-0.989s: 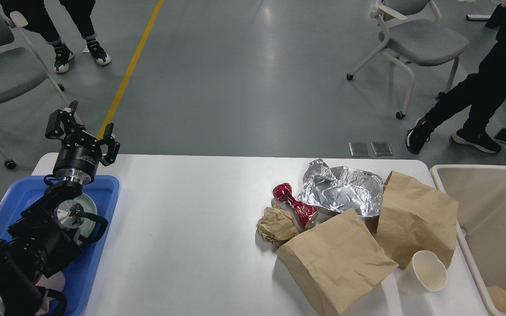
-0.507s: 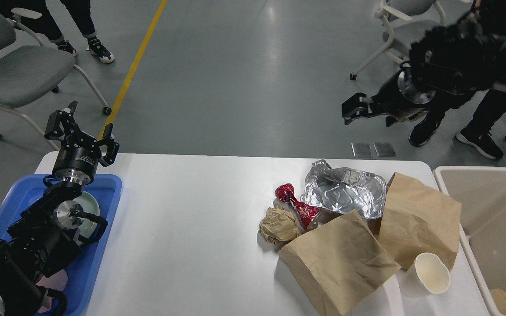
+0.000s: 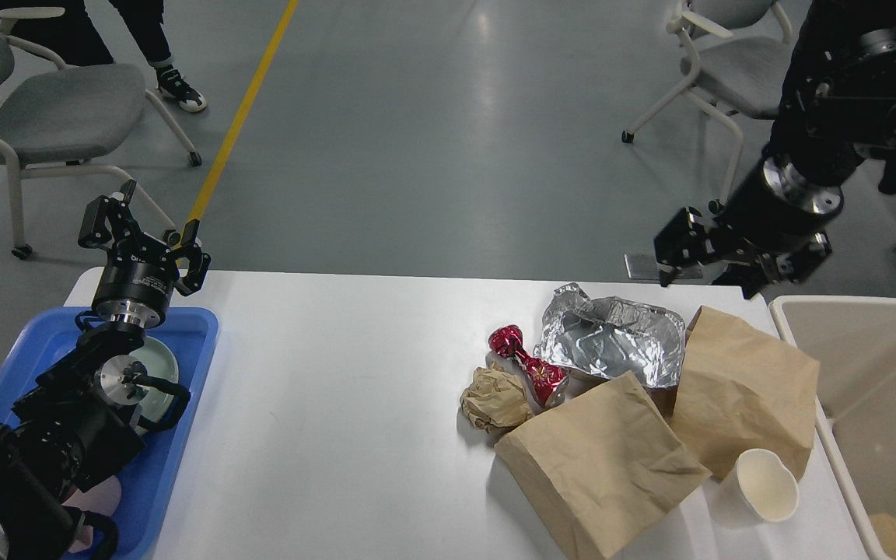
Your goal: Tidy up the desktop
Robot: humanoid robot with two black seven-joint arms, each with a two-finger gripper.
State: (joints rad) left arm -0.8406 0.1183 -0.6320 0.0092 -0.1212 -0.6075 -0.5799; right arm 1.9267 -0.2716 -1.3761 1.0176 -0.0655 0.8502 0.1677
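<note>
The white desktop [image 3: 339, 404] carries a heap of litter at its right: two brown paper bags [image 3: 600, 467] [image 3: 743, 389], a crumpled foil tray [image 3: 611, 338], a red foil wrapper [image 3: 530, 365], a brown paper ball [image 3: 495, 398] and a white paper cup [image 3: 765, 486]. My left gripper [image 3: 145, 233] is open and empty, raised over the far end of the blue tray [image 3: 183, 404]. My right gripper [image 3: 720, 260] is open and empty, hanging above the table's far right edge, just behind the foil tray and the right bag.
A beige bin [image 3: 860, 404] stands off the table's right end with a brown scrap in it. The blue tray holds a pale round dish [image 3: 156, 369]. Grey chairs [image 3: 59, 101] [image 3: 728, 62] and people's legs stand on the floor behind.
My right arm has come into view from the upper right and dropped toward the table's far right edge. My left arm has stayed put. A chair at the left has shifted.
</note>
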